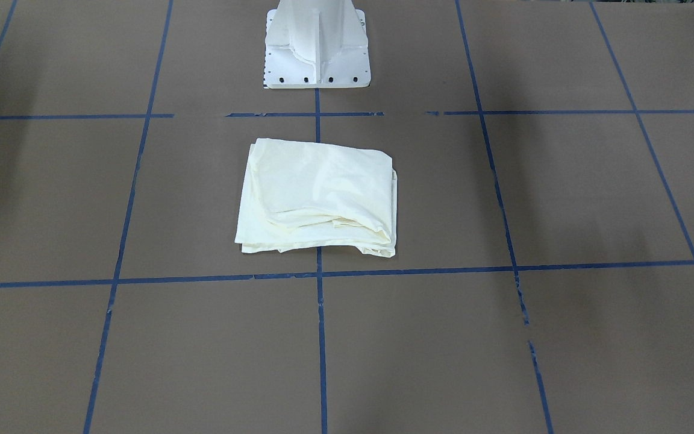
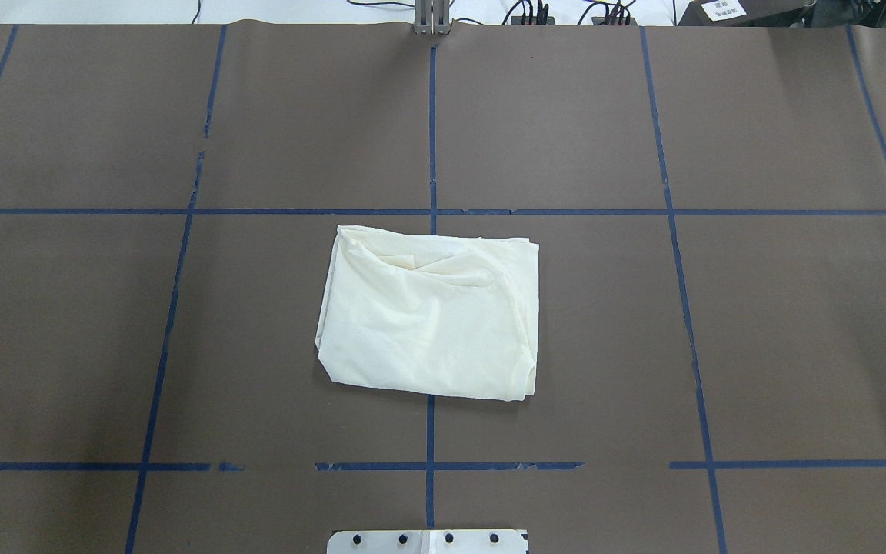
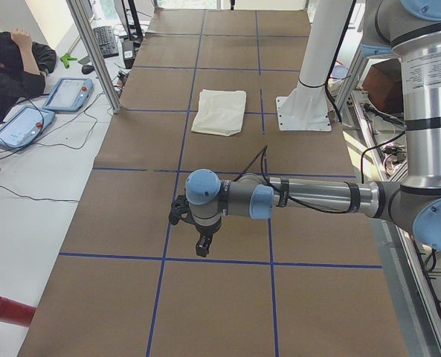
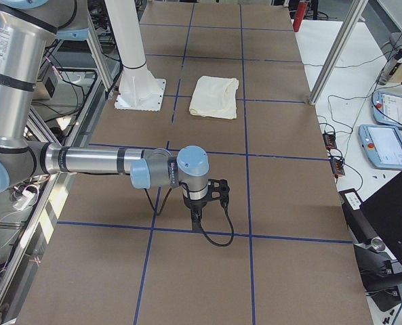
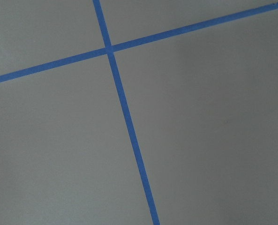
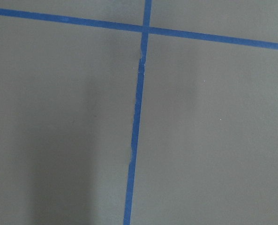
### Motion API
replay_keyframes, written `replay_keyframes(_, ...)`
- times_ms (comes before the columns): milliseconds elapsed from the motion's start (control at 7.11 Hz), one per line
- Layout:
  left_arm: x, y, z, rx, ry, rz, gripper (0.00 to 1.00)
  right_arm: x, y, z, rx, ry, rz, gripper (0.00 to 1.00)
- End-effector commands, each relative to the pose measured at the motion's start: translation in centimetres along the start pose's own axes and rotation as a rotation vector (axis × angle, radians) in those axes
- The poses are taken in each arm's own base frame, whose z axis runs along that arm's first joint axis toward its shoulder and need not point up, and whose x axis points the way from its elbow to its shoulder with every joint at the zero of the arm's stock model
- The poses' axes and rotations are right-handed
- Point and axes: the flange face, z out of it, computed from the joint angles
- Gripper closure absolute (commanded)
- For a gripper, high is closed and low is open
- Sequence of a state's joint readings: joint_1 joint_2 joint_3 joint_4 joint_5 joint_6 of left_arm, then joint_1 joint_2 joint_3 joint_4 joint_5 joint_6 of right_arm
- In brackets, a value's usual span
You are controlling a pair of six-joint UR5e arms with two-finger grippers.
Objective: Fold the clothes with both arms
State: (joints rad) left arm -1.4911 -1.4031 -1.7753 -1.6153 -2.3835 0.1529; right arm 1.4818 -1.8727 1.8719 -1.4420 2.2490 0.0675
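The cream shirt [image 1: 317, 196] lies folded into a compact rectangle at the table's middle, plain side up, its print hidden. It also shows in the overhead view [image 2: 431, 315] and both side views [image 3: 220, 111] [image 4: 215, 96]. No gripper touches it. My left gripper [image 3: 202, 249] hangs over bare table far out to the left of the shirt. My right gripper [image 4: 196, 215] hangs over bare table far out to the right. Both point down; I cannot tell whether they are open or shut. The wrist views show only brown table and blue tape.
The white pedestal base [image 1: 317, 60] stands just behind the shirt on the robot's side. Blue tape lines [image 2: 431, 131] grid the brown table. An operator [image 3: 12, 67] and teach pendants [image 3: 68, 93] [image 4: 384, 145] are off the table's far side.
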Motion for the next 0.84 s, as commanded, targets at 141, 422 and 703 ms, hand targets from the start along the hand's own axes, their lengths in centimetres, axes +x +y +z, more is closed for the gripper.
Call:
replay_keyframes(141,-0.2,0.1,0.1,-0.002,0.0,-0.007,0.0,-0.5,-0.6,-0.4,0.011,-0.005,-0.011,0.0)
replay_keyframes(422,-0.4,0.2,0.3,-0.006,0.0,-0.011,0.0,-1.1,-1.3,-0.5,0.014,-0.009,-0.026,0.0)
replay_keyframes(703,-0.2,0.1,0.2,-0.004,-0.001,-0.007,0.0,-1.4,-1.4,-0.5,0.013,-0.024,-0.028,0.0)
